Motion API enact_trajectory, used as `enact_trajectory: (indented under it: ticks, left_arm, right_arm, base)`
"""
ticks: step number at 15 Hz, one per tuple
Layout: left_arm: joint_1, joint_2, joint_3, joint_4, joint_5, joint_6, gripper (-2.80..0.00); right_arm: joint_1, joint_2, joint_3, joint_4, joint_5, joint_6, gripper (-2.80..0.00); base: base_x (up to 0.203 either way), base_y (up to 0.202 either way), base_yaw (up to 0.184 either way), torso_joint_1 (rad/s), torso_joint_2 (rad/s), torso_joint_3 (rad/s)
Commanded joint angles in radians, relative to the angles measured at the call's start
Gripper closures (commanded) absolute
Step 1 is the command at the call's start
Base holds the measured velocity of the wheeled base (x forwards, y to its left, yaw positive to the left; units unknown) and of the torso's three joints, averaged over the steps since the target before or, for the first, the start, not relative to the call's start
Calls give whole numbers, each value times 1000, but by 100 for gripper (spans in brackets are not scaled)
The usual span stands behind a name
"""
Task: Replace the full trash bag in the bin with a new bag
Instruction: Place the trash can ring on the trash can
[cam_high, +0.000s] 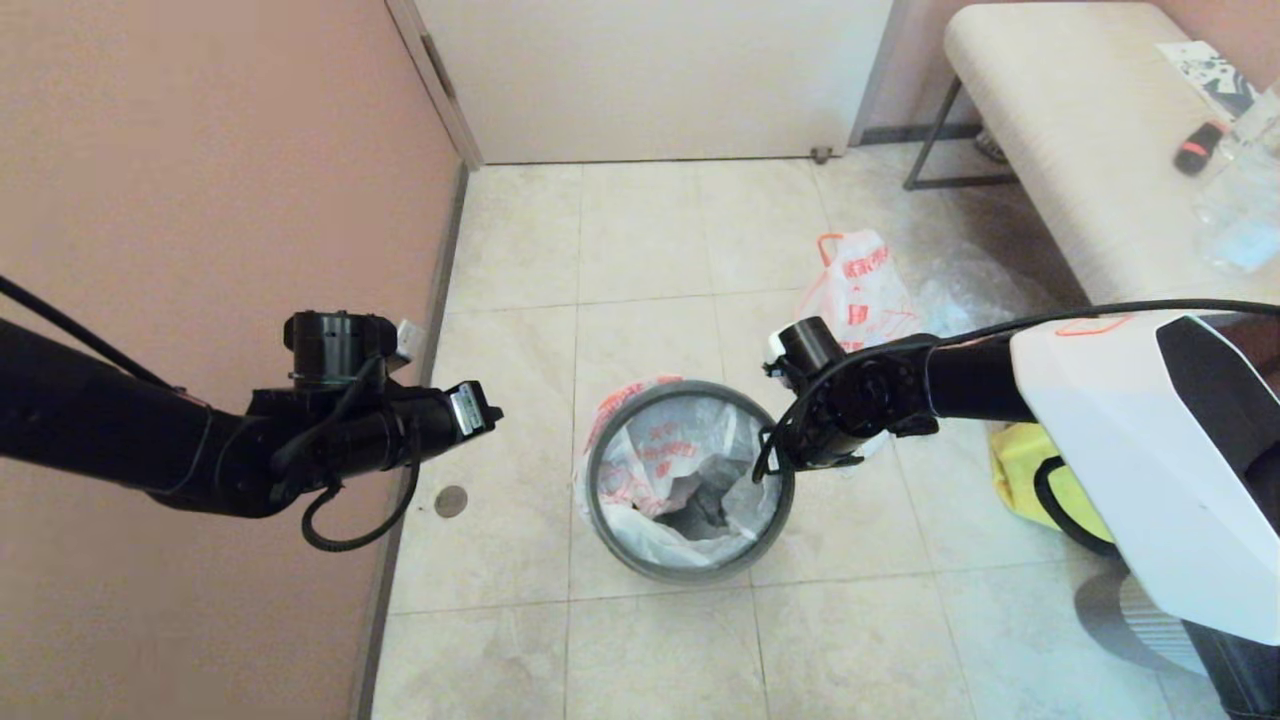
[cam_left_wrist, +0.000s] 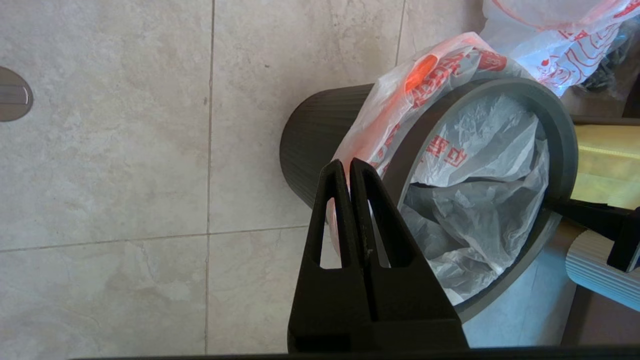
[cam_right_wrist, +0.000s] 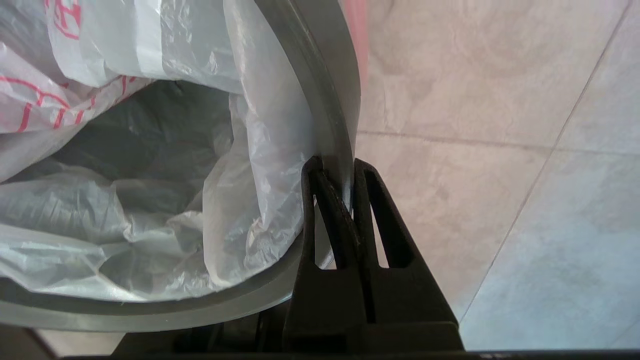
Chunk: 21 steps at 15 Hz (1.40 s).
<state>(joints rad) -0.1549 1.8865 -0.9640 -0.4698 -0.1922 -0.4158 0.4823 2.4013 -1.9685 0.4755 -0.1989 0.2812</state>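
Right gripper (cam_right_wrist: 332, 172) is clamped on the grey ring (cam_right_wrist: 330, 90) at the bin (cam_high: 688, 480) — press it down evenly w/o pinching the new bag (cam_high: 655, 470) lining it. Left gripper (cam_left_wrist: 347, 170) is clenched empty just beside the bin; full trash bag (cam_high: 858, 285) sits on the floor behind.

we see a pale tiled floor (cam_high: 660, 250). the bin (cam_high: 690, 478) stands on it; the full trash bag (cam_high: 858, 285) sits beyond the bin, a yellow tote (cam_high: 1030, 480) beside it, a bench (cam_high: 1080, 150) farther off.
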Motion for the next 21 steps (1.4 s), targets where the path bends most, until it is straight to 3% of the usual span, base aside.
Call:
enact_trajectory:
  ticks: [1, 4, 9, 21]
  left_arm:
    - [0, 5, 1, -3, -1, -3, 0]
    - [0, 11, 1, -3, -1, -3, 0]
    - [-2, 23, 1, -3, -1, -3, 0]
    - [-3, 40, -1, -4, -1, -1, 0]
  right_arm:
    - [1, 15, -1, -25, 1, -5, 0]
    - [1, 9, -1, -108, 7, -5, 0]
    - [15, -68, -1, 9, 35, -15, 0]
    - [18, -62, -1, -64, 84, -53, 0]
  base:
    - [0, 0, 0, 0, 0, 0]
    - [0, 0, 0, 0, 0, 0]
    - [0, 0, 0, 0, 0, 0]
    - [0, 0, 0, 0, 0, 0]
